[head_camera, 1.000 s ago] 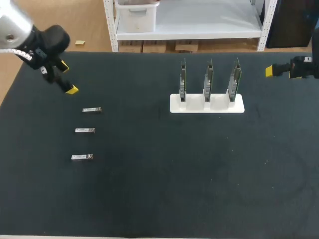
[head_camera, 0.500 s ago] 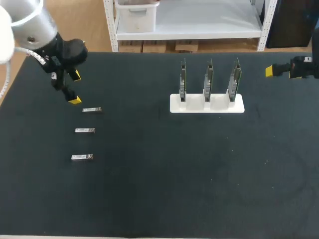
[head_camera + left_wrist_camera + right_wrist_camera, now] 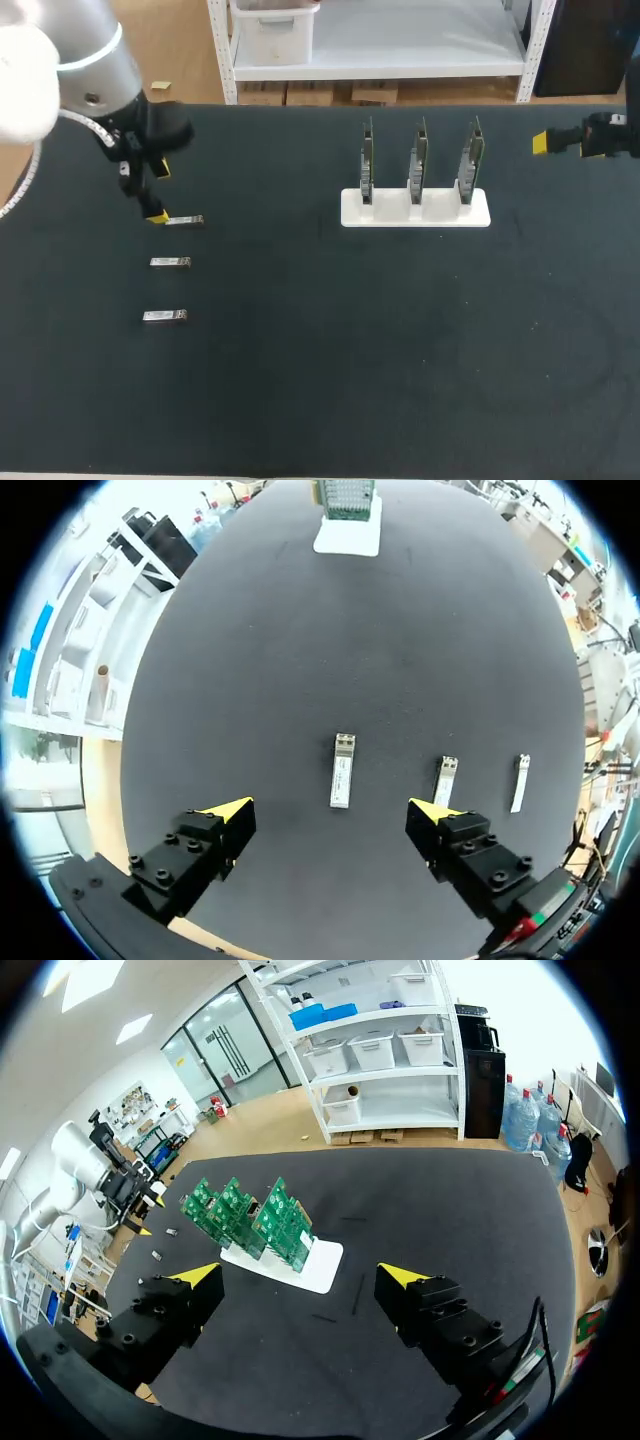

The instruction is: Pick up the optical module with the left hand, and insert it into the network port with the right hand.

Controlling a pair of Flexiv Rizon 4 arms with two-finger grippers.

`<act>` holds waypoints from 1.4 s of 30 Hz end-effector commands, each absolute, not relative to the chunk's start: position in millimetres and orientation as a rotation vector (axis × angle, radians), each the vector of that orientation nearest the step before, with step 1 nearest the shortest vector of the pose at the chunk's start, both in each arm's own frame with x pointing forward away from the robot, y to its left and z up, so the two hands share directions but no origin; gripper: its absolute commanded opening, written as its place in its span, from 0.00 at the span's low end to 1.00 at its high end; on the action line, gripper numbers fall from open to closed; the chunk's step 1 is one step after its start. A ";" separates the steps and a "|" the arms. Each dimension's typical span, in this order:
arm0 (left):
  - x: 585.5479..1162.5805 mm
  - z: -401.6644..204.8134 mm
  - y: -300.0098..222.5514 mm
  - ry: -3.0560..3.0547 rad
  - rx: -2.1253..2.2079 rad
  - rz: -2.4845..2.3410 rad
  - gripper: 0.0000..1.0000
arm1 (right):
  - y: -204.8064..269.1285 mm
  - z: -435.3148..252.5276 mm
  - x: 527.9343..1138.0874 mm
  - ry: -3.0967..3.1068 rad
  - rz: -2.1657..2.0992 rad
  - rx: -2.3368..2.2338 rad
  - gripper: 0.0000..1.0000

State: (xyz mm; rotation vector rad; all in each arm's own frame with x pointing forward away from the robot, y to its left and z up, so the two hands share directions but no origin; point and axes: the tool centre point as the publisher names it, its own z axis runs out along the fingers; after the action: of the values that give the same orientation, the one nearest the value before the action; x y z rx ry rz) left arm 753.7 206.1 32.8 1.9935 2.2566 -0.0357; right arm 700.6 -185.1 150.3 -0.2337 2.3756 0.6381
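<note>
left arm (image 3: 85, 75): left jaws wide open and empty, poised just beside the far module (image 3: 184, 220). in the left wrist view this module (image 3: 341, 770) lies flat on the table (image 3: 300, 380), ahead of and between the yellow tips, untouched. a second module (image 3: 170, 262) and a third module (image 3: 164, 316) lie nearer the robot. centre right: white holder (image 3: 415, 210) with three upright boards (image 3: 420, 160); no module fitted, as far as can be seen. right arm (image 3: 610, 135): right jaws open and empty, well apart from the holder. status: nothing done. remaining: grasp, lift, transfer to the right jaws, insertion.
</note>
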 end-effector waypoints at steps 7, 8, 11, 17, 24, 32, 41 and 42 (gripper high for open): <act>751.8 15.2 201.7 2.284 2.002 -0.012 1.00 | -184.8 150.5 699.8 2.375 0.634 -0.231 1.00; 752.1 13.7 202.0 2.289 2.002 -0.013 1.00 | -184.8 150.5 699.8 2.375 0.634 -0.231 1.00; 752.6 8.9 203.1 2.299 2.004 -0.009 1.00 | -184.8 150.5 699.8 2.375 0.634 -0.231 1.00; 752.7 0.1 203.6 2.319 2.007 -0.010 1.00 | -184.8 150.5 699.8 2.375 0.634 -0.231 1.00; 752.9 -4.3 201.8 2.323 2.011 -0.006 1.00 | -184.8 150.5 699.8 2.375 0.634 -0.231 1.00; 751.7 -9.8 201.3 2.332 2.021 0.001 1.00 | -184.8 150.5 699.8 2.375 0.634 -0.231 1.00; 751.5 -15.9 203.9 2.359 2.012 0.012 1.00 | -184.8 150.5 699.8 2.375 0.634 -0.231 1.00; 751.5 -16.5 204.0 2.365 2.010 0.010 1.00 | -184.8 150.5 699.8 2.375 0.634 -0.231 1.00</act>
State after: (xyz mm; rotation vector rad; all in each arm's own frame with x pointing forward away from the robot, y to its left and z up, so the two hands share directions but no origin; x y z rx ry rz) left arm 747.9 205.2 -14.7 2.0056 2.3555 0.0126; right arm 700.6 -185.1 150.3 -0.2337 2.3755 0.6381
